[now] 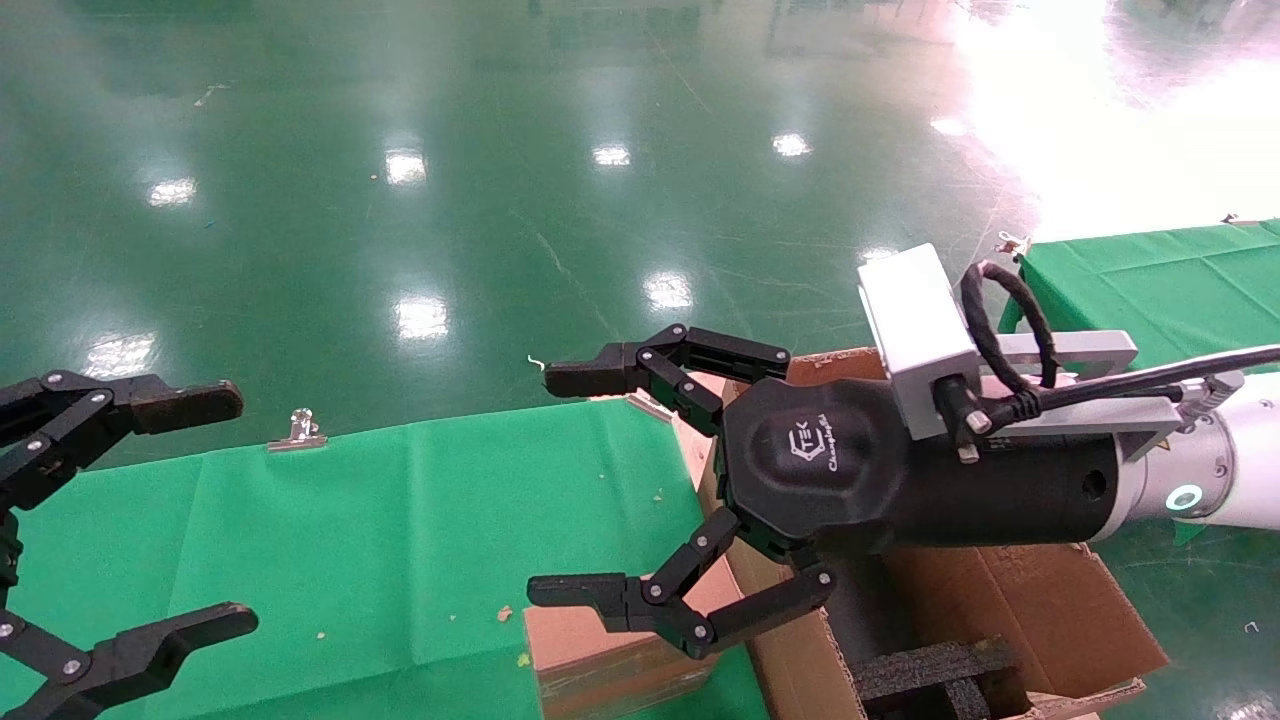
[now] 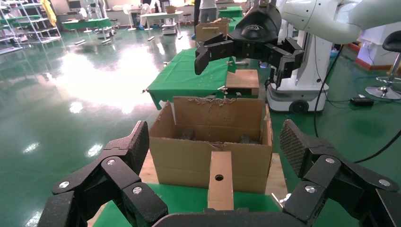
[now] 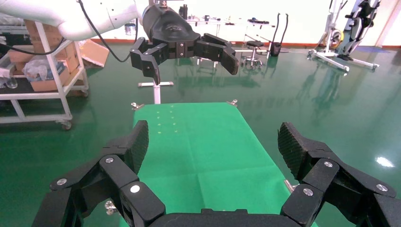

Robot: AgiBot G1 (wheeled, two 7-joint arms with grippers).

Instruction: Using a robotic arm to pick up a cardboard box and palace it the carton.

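Fingers spread wide and empty, the right gripper (image 1: 590, 490) hovers above the green cloth (image 1: 380, 540), just over the box (image 1: 600, 650) and beside the carton (image 1: 1040, 600). The box lies on the cloth touching the carton's near wall; from the left wrist view it shows 1 round hole (image 2: 219, 178). Black foam (image 1: 930, 670) sits inside the carton. The left gripper (image 1: 150, 520) hangs open and empty over the cloth's far end, well apart from the box.
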